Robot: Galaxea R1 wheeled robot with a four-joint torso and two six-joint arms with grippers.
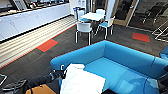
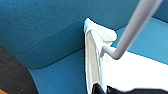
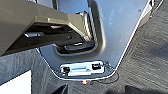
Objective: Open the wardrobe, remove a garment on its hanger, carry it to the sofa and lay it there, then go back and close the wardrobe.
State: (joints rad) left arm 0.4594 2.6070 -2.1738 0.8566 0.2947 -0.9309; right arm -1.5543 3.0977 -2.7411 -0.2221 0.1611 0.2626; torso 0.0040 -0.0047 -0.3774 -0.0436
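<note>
The white garment (image 1: 81, 81) lies spread over the near end of the blue sofa (image 1: 120, 58), collar toward the sofa's arm. My left gripper (image 1: 58, 74) sits right at that collar end. In the left wrist view the white hanger (image 2: 132, 30) juts its hook out of the garment (image 2: 93, 53) against the sofa (image 2: 42, 32). Here the left gripper (image 2: 106, 90) shows dark fingers slightly open at the shirt's shoulder edge, where the hanger runs inside. My right gripper (image 3: 97, 90) hangs open over dark carpet beside my own base, holding nothing. The wardrobe is out of view.
A white table (image 1: 93, 16) with white, blue-seated chairs (image 1: 83, 28) stands behind the sofa. White cabinets (image 1: 30, 18) line the left wall. Dark carpet with orange tiles (image 1: 47, 45) lies between. A second blue seat (image 1: 165, 52) shows at the right edge.
</note>
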